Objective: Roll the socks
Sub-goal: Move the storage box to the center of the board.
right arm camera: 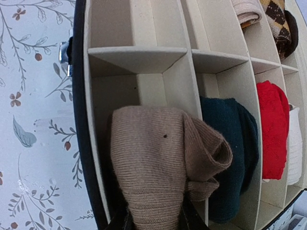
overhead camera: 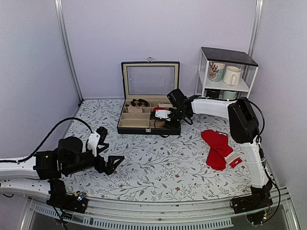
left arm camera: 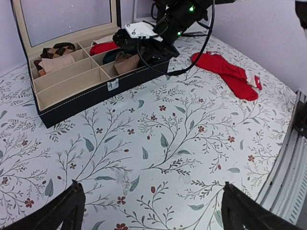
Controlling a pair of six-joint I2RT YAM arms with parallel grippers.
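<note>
Right tool (right arm camera: 156, 221) grips socks (right arm camera: 158, 163), roll pointing straight outward.

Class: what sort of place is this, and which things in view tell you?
Likely a robot lab booth staged as a home table: left arm and right arm bolted at the edge, floral tablecloth, sock box, shelf with mugs.
</note>
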